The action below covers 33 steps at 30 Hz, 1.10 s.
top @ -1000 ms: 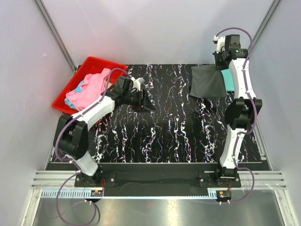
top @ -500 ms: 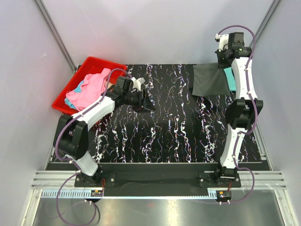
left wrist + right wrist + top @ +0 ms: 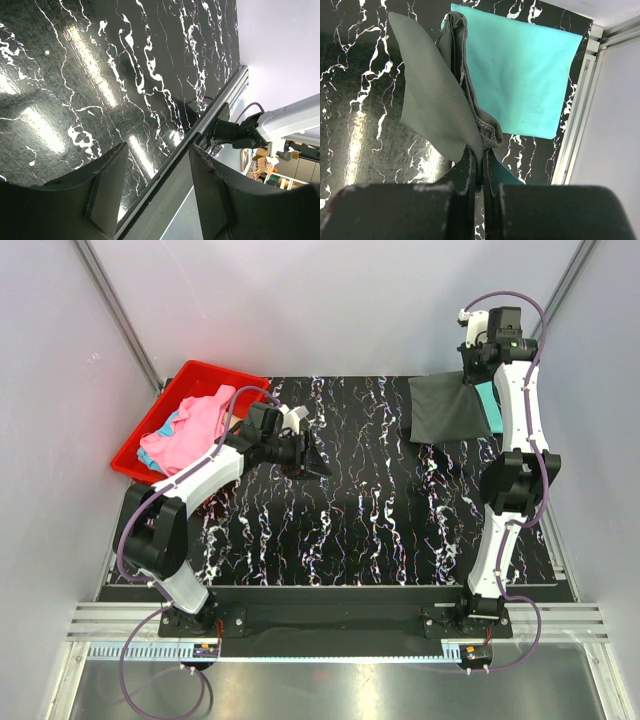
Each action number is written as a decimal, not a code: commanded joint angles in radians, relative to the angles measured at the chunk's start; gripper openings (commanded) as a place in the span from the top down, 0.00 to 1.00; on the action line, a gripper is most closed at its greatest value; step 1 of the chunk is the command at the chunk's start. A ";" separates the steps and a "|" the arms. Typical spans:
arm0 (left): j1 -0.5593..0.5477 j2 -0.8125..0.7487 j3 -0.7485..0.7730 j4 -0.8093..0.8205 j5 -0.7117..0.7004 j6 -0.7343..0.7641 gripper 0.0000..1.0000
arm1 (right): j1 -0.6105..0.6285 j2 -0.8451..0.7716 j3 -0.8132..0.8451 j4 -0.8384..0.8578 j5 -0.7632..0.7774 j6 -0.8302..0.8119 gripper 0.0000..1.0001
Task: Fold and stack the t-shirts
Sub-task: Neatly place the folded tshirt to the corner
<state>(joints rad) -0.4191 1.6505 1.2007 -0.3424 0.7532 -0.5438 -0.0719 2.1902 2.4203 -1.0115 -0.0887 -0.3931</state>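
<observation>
Right pincer (image 3: 479, 160) clamped on the folded charcoal t-shirt (image 3: 432, 107), which hangs lengthwise from it; teal t-shirt (image 3: 520, 75) lies flat on the surface (image 3: 350, 125) just beyond, this pincer far nearer; left pincer (image 3: 156, 155) apart, empty.

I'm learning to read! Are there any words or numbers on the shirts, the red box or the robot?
No text can be read here.
The grey t-shirt, teal t-shirt, pink t-shirt and red bin: plain, no print shows.
The small labels by the arm bases: too small to read.
</observation>
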 commanded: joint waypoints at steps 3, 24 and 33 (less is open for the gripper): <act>0.000 -0.044 -0.001 0.042 0.035 -0.004 0.43 | -0.005 -0.077 0.003 0.076 -0.002 -0.015 1.00; 0.000 -0.043 -0.006 0.045 0.037 -0.005 0.43 | -0.016 -0.040 0.000 0.140 0.056 -0.016 1.00; -0.006 -0.024 -0.006 0.039 0.035 0.001 0.43 | -0.052 0.117 0.062 0.316 0.127 -0.061 1.00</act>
<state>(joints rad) -0.4191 1.6505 1.1999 -0.3420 0.7563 -0.5472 -0.1059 2.2612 2.4184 -0.8326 -0.0051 -0.4179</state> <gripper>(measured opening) 0.570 0.041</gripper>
